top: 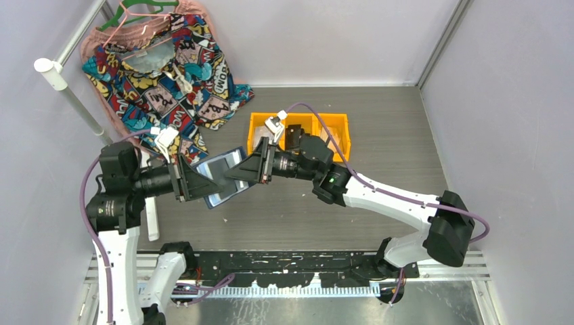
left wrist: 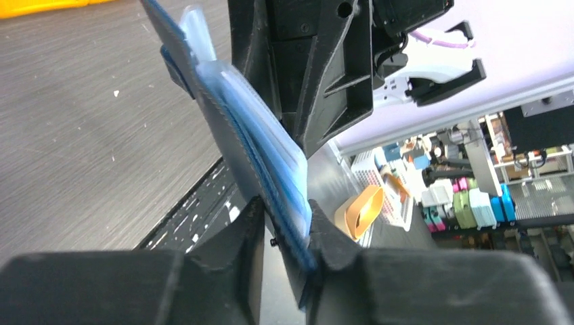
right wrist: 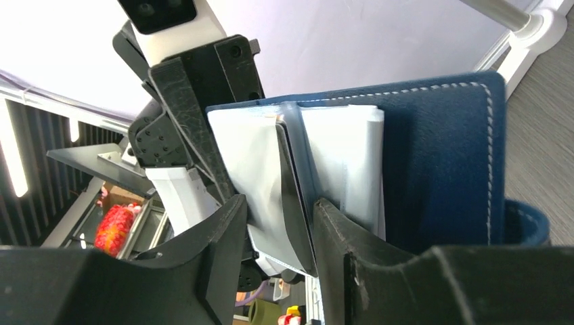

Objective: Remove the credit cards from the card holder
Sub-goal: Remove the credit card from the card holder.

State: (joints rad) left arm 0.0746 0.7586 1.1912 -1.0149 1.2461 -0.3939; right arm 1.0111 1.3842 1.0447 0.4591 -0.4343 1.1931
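Navy blue, edged with a line of white stitching, on the card holder (right wrist: 440, 156); lighter, translucent blue on its inner pockets (left wrist: 271, 156). Pale, near white, on the credit cards (right wrist: 342, 156). Matte black on the left end effector (left wrist: 285, 218) and the right end effector (right wrist: 279, 203). White with black joints on the arms (top: 392, 200), purple on the cables (top: 88, 183). Dark grey with fine streaked grain across the counter (top: 379, 135). Yellow-orange on the bins (top: 260, 125) at twelve o'clock. Loud comic-strip print in red, blue, yellow and teal on the garment (top: 169, 74) at ten o'clock, beneath pink and green hangers (top: 145, 10).
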